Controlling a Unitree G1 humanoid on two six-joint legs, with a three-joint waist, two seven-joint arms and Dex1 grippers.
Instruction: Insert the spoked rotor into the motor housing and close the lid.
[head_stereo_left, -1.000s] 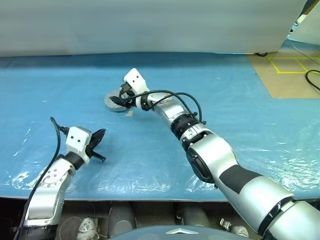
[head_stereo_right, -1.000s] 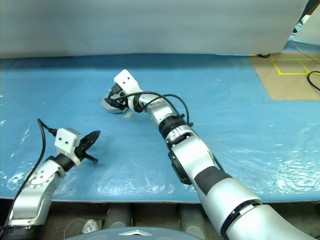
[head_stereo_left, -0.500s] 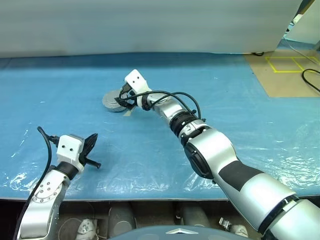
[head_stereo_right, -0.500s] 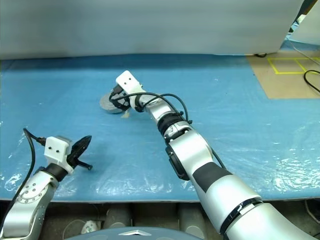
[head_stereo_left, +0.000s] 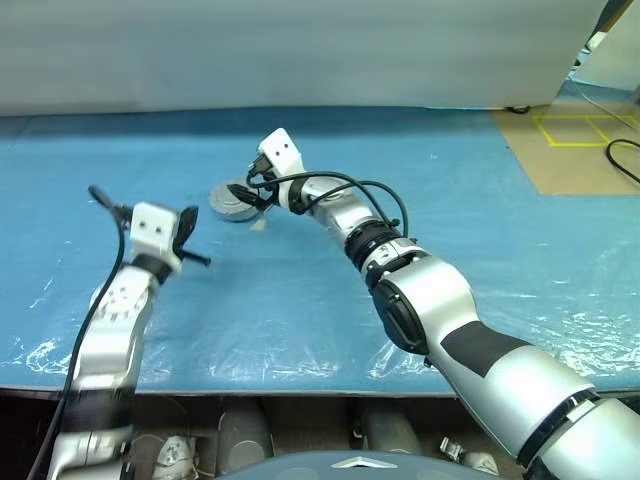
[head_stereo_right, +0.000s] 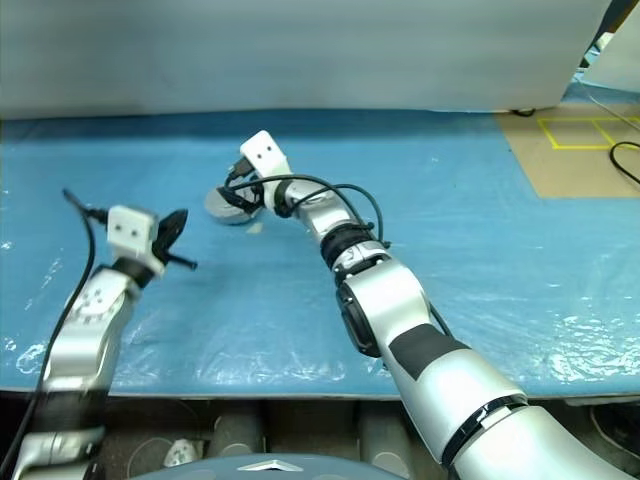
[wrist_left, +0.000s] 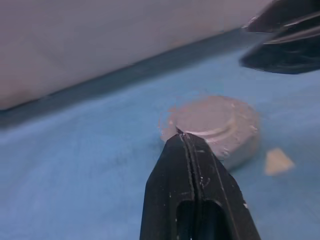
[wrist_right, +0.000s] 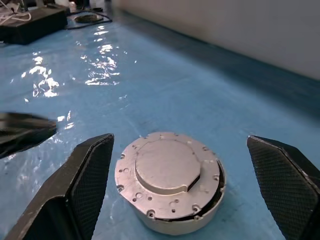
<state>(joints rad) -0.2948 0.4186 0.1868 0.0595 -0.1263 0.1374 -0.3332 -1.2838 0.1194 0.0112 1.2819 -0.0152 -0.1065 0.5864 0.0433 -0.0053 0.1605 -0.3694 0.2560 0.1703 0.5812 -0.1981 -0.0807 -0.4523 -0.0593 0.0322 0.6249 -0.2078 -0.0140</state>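
The housing (wrist_right: 170, 181) sits on the blue desk (head_stereo_left: 480, 200), a short silver drum with the lid (wrist_right: 167, 165) on top of it; a dark gap shows under the lid's edge on one side, so it may not be seated flat. Right tool (wrist_right: 190, 200) is higher than the drum, its two black fingers (wrist_right: 82, 190) spread wide, one on each side and neither touching the metal. In the head view that right tool (head_stereo_left: 250, 190) is just beside the housing (head_stereo_left: 232, 202), the arm stretched far across the desk. Left tool (head_stereo_left: 185, 228) hangs above the desk, well apart from the drum and to its left, with the thin black rotor (head_stereo_left: 187, 226) pinched edge-on and its small hub stub poking out towards the right. The wrist camera shows those left fingers (wrist_left: 192, 200) pressed together, pointing at the housing (wrist_left: 215, 127) beyond them. A small pale scrap (wrist_left: 277, 161) lies on the desk just beside the drum.
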